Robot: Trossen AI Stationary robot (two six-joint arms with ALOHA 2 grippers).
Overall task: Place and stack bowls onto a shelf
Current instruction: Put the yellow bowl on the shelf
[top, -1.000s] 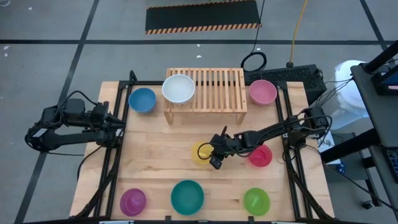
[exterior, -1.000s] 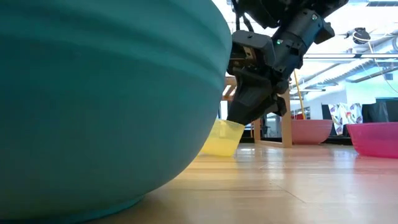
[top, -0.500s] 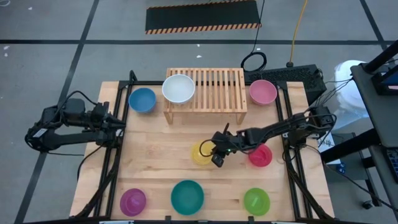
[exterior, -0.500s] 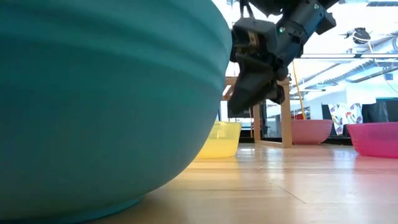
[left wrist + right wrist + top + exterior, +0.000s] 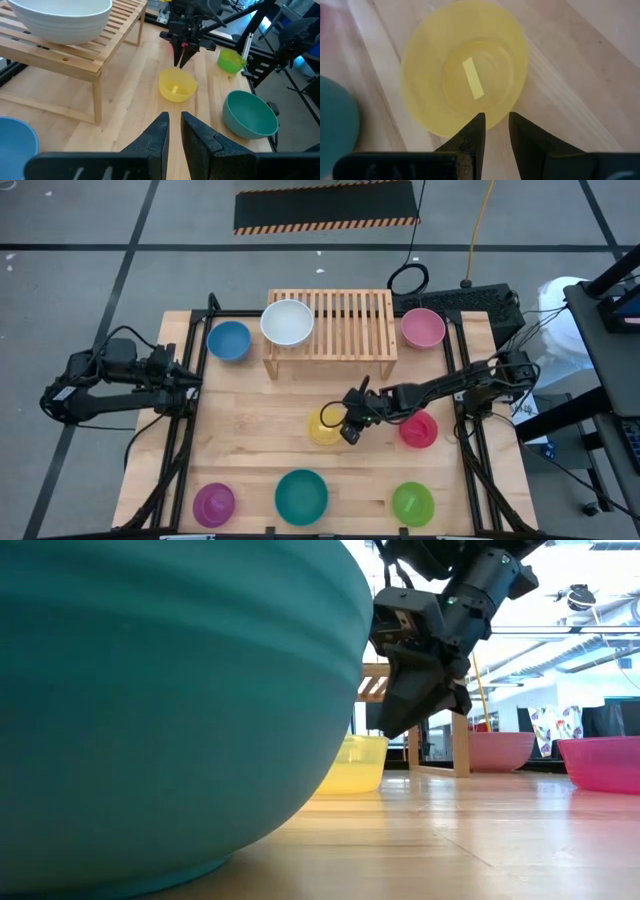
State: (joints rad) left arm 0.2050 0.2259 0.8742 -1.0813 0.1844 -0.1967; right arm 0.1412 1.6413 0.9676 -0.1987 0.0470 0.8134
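**Right gripper lifted off yellow bowl rim, no grab yet**

I had the right gripper (image 5: 349, 426) over the 3 o'clock rim of the yellow bowl (image 5: 325, 425), near table centre. A second earlier, in the low view, its fingers were dipped down to the rim with the bowl tipped up on one side. By this moment the gripper (image 5: 415, 705) had come back up and the bowl (image 5: 355, 762) sat flat on the table (image 5: 260, 440), untouched. In the right wrist view the fingers (image 5: 471, 134) stood slightly apart, nothing between them, lined up with the near rim of the bowl (image 5: 465, 95). So I judged the first pinch missed or was aborted; the bowl needed another try before going to the shelf (image 5: 350, 325).

The shelf, at 12 o'clock from the yellow bowl, held only the white bowl (image 5: 287, 321) at its left end. Blue bowl (image 5: 229, 340) and pink bowl (image 5: 423, 328) flanked it on the table. Red bowl (image 5: 420, 430) sat just right of the gripper. Purple bowl (image 5: 214, 502), teal bowl (image 5: 301, 495), green bowl (image 5: 413, 502) lined the near edge. Most of the task remained.

Left gripper (image 5: 185, 385) waited at the left table edge, fingers (image 5: 155, 137) almost together, empty.
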